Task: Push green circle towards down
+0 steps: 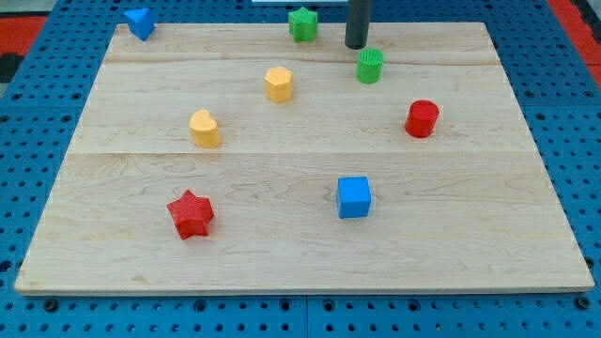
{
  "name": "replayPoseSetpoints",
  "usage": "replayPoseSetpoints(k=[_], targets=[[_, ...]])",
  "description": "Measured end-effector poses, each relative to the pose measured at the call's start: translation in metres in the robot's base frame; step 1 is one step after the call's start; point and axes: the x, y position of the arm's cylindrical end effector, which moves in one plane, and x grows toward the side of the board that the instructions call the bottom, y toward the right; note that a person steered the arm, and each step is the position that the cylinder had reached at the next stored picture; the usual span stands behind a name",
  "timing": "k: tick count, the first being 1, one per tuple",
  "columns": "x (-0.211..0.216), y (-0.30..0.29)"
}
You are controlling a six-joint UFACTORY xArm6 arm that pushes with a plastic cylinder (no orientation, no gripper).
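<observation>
Your green circle (370,66) sits on the tabletop (300,253) near the frame's top, right of centre. My tip (356,46) stands just behind and slightly left of it, almost touching. There's no claw here, so nothing is grasped; a downward push doesn't look lined up.

Your straight dark rod (357,23) is cut off by the view's top edge (the arm above stays unseen). The blue perforated base (28,113) runs past every edge.
</observation>
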Motion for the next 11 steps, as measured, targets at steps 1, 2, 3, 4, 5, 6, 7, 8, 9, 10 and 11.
replayPoseSetpoints(k=[1,2,3,4,5,6,7,8,9,10,11], targets=[[0.000,0.006],[0.000,0.011],[0.000,0.014],[0.000,0.015],[0.003,0.015],[0.021,0.015],[0.049,0.015],[0.071,0.015],[0.075,0.015],[0.075,0.015],[0.075,0.017]])
